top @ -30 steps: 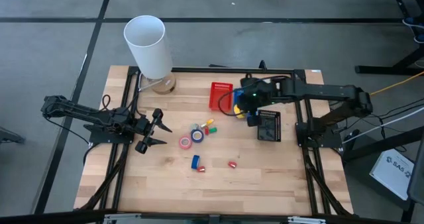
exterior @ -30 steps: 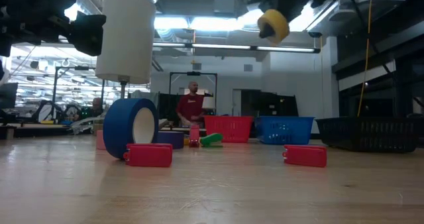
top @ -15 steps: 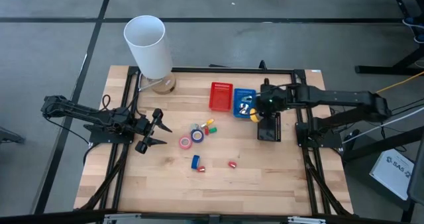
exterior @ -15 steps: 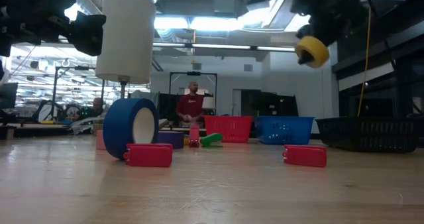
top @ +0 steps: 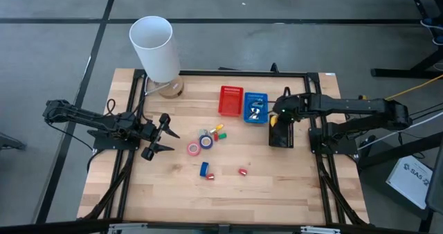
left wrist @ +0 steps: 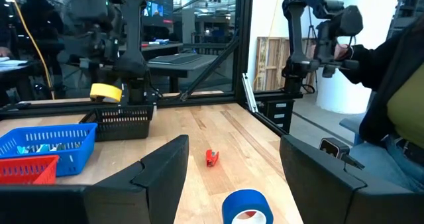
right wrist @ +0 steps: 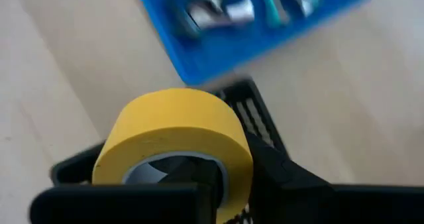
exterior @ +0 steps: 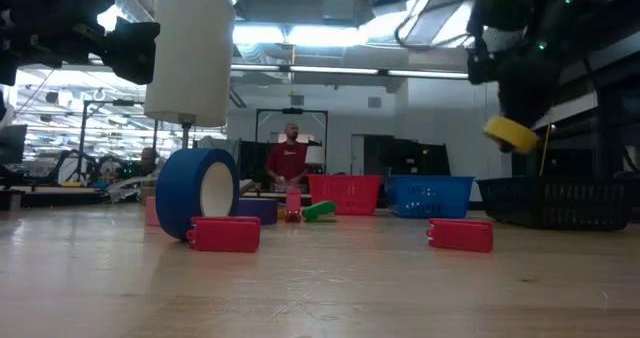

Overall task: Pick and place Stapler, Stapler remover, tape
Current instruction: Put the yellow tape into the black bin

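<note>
My right gripper (exterior: 520, 103) is shut on a yellow tape roll (top: 272, 120), which hangs over the far-left part of the black basket (top: 281, 135). My left gripper (top: 165, 133) stands open and level at the table's left, touching nothing. On the table's middle lie a pink tape roll (top: 193, 149) and a blue-purple one (top: 206, 141), and a blue roll (exterior: 198, 193) stands on its edge. Two small red blocky pieces (exterior: 225, 233) (exterior: 460, 235), staplers by their look, lie near the front. I cannot pick out a stapler remover. My right gripper holds the yellow roll by its wall (right wrist: 233, 174), on one side of the ring. One finger (right wrist: 199, 184) seems to reach into the hole and the other (right wrist: 285, 177) stands outside. The fingers slant steeply down. The roll is lifted clear, tilted, above the black basket (exterior: 555, 200).
A red basket (top: 231, 100) and a blue basket (top: 255, 107) holding small metal and teal items stand at the far middle. A tall white cylinder (top: 155, 48) stands at the far left corner. Small green and red pieces (top: 220, 132) lie by the rolls.
My right gripper has carried the yellow roll toward the table's right edge and down, from over the blue basket to over the black basket. Its wrist has rolled, so the roll now hangs tilted lower.
</note>
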{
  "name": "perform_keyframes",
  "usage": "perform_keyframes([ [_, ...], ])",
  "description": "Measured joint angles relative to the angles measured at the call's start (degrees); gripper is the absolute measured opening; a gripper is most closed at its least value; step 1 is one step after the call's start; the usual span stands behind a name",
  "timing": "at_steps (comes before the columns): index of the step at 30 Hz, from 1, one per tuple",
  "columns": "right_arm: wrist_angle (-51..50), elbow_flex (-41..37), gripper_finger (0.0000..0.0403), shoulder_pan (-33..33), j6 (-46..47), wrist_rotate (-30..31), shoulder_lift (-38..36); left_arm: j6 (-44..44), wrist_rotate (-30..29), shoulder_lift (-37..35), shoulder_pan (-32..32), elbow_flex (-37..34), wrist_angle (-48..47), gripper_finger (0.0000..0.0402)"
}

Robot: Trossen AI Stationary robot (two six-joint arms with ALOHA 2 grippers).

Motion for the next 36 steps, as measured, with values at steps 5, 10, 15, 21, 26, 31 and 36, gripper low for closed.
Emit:
perform_keyframes([
  [5,-7.54,-0.08,0.0047,-0.71,10.02,-0.02,0.04,-0.01,0.0,0.0,0.02,0.0,0.0,0.0235],
  [10,-7.96,-0.08,0.0049,-0.71,17.9,-0.29,0.17,0.01,0.0,0.01,0.01,0.0,0.0,0.0235],
  [15,-7.17,-0.08,0.005,-0.71,18.91,-0.31,2.09,0.03,0.0,0.01,0.02,-0.01,0.0,0.0235],
  [21,-7.17,-0.08,0.0051,-0.71,18.93,-0.45,7.15,-0.01,0.0,0.02,0.01,-0.01,0.0,0.0235],
  [26,-6.55,-0.08,0.0051,-0.71,18.93,-0.45,11.39,0.0,0.0,0.0,0.01,-0.01,0.0,0.0235],
  [31,-6.2,-0.08,0.0051,-0.69,18.55,1.67,14.73,0.03,0.0,0.01,0.01,0.0,0.0,0.0235],
  [36,-4.87,-0.08,0.0056,-0.71,17.18,4.42,15.23,0.03,0.0,0.02,0.02,-0.01,0.0,0.0235],
])
